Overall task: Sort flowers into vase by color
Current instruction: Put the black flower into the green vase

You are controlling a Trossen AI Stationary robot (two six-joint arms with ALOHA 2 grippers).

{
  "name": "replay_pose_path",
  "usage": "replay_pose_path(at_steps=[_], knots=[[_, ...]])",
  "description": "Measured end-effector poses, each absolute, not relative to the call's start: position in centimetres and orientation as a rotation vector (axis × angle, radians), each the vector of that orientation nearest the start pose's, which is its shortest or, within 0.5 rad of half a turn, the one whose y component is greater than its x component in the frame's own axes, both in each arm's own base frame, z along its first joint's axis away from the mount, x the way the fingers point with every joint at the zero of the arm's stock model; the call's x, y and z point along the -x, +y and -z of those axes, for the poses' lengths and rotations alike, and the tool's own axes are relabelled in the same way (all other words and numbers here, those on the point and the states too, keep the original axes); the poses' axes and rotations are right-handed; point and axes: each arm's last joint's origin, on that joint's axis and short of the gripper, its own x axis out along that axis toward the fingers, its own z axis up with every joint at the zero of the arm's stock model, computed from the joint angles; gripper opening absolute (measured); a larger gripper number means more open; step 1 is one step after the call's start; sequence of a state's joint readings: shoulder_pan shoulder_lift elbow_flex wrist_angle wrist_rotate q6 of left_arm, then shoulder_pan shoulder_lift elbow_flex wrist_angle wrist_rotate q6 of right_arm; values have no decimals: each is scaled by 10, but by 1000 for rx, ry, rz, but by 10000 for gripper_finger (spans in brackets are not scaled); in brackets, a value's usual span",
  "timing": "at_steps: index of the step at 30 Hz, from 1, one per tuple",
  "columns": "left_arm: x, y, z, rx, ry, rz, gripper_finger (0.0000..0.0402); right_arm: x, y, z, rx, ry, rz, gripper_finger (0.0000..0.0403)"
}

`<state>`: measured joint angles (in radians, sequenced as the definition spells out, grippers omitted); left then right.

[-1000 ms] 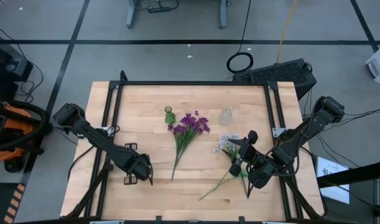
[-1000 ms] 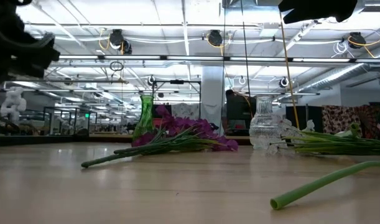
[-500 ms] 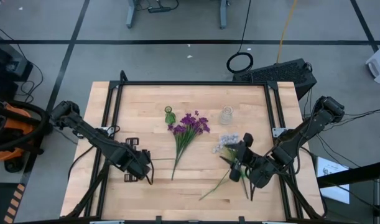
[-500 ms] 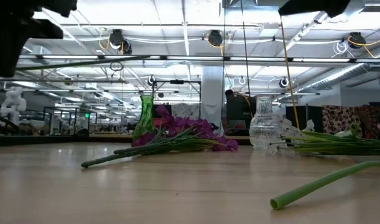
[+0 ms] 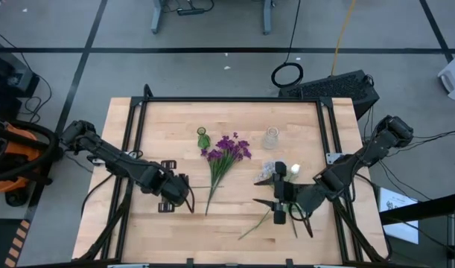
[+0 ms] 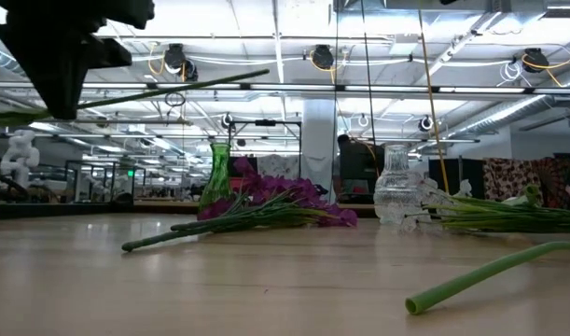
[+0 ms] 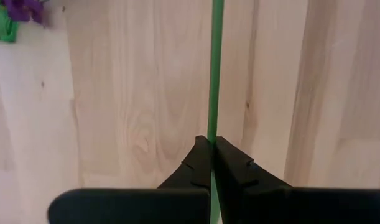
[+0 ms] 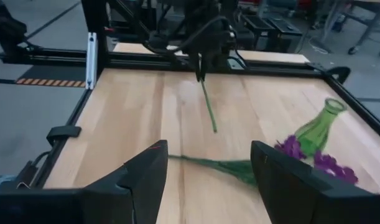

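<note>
— While the left gripper (image 5: 187,195) hangs over the table's (image 5: 153,119) left half, what has it got?

— A single stem (image 5: 201,188). The left wrist view shows the two fingers (image 7: 199,155) pinched tight on it, and the low view has it lifted clear of the wood, pointing towards the middle. I cannot see a blossom on it.

— And the vases?

— Next comes the green vase (image 5: 203,138), upright at the far side. The purple bunch (image 5: 227,149) is not in it. It lies on the table just right of the vase, blossoms close to the vase's foot, stems fanning towards the near edge.

— Anything between that gripper and the green vase?

— Only bare wood and the purple stems. In the right wrist view the held stem hangs from the left gripper, well apart from the bunch.

— Further right?

— The clear vase (image 5: 271,137), upright as well, level with the green one. The pale flowers (image 5: 270,170) lie on the table just in front of it, not inside.

— Where is the right gripper (image 5: 268,192)?

— Over the pale flowers' stems, pointing across at the left arm. Its fingers (image 8: 146,180) are spread wide, with nothing between them. It partly hides those stems from above.

— Anything else?

— One long loose stem (image 5: 253,227) lies slanting towards the near edge, left of the right arm.
</note>
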<state>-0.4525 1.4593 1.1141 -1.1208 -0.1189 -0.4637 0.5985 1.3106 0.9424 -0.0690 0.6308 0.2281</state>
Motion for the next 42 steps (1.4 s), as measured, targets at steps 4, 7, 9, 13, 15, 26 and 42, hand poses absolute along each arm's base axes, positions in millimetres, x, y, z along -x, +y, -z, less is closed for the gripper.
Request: replay_pose_path(at_steps=[4, 7, 9, 13, 15, 26, 42], knots=[[-233, -102, -244, -8, 1405, -61, 5, -255, 134, -291, 5, 332, 44, 222], [-237, -99, -244, 14, 1382, -68, 5, -261, 124, -292, -14, 321, 69, 222], [-239, -97, -244, 26, 1373, -72, 5, -265, 117, -292, -24, 329, 59, 222], [-244, -91, -245, 15, 1344, -53, 5, -276, 104, -288, -51, 353, -22, 222], [-249, -87, -245, 16, 1319, -47, 5, -285, 99, -282, -48, 368, -44, 222], [-263, -57, -245, 50, 1281, -94, 5, -319, 79, -249, -56, 409, -50, 222], [-276, -41, -226, -2, 1359, -68, 5, -329, 51, -243, 168, 424, -72, 221]])
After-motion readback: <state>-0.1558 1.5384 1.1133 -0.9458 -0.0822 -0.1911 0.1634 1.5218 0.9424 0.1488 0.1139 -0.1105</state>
